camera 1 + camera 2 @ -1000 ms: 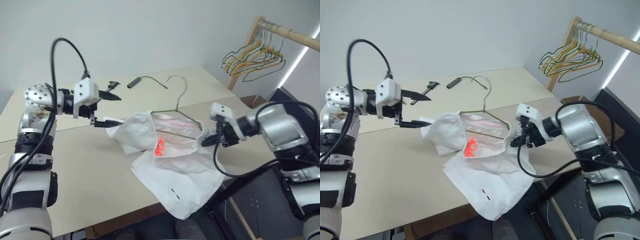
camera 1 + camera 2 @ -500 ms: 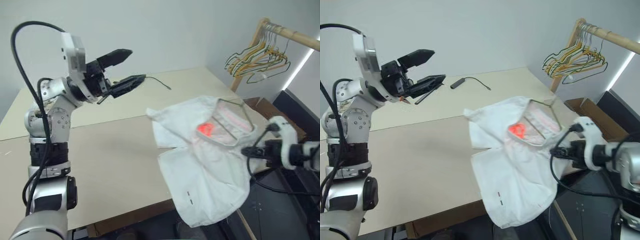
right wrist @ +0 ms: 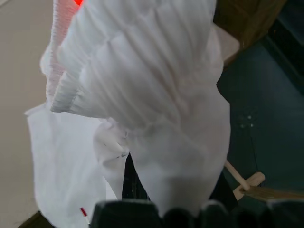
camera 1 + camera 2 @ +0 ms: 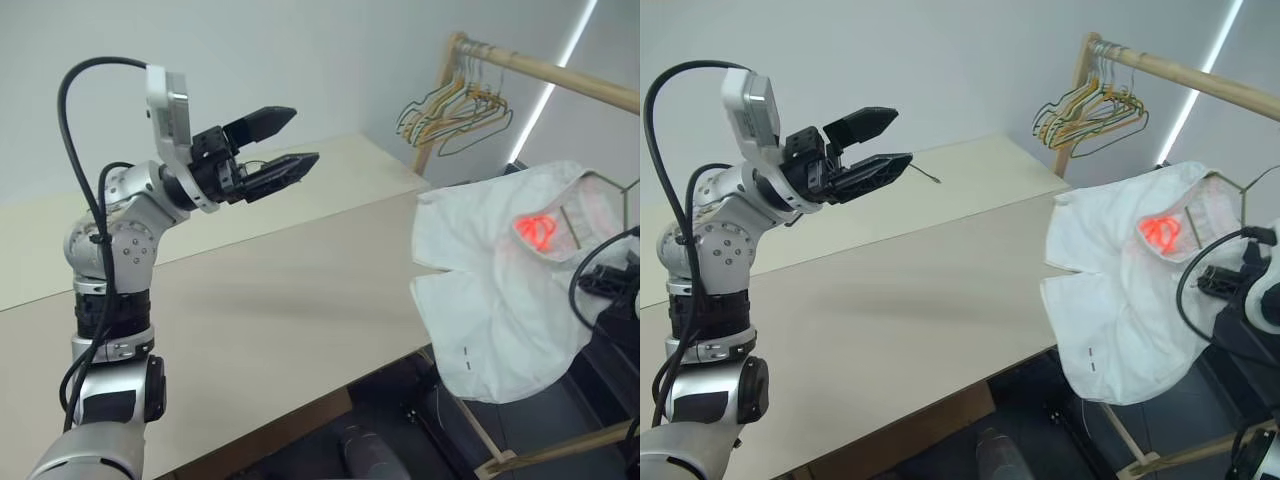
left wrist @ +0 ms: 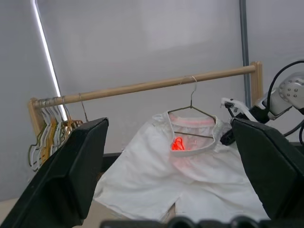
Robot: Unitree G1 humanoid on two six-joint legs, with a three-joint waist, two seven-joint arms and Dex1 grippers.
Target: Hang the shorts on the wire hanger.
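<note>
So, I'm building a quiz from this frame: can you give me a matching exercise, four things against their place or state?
Things:
1. shorts
2. wire hanger
3. left gripper
4. yellow and green hangers

Places or states:
A. bunched at one end of the wooden rail
B. open, raised above the table
C. hanging past the table's edge
D. inside the waistband, hook up near the rail

Pairs: 1-C, 2-D, 3-B, 4-A
</note>
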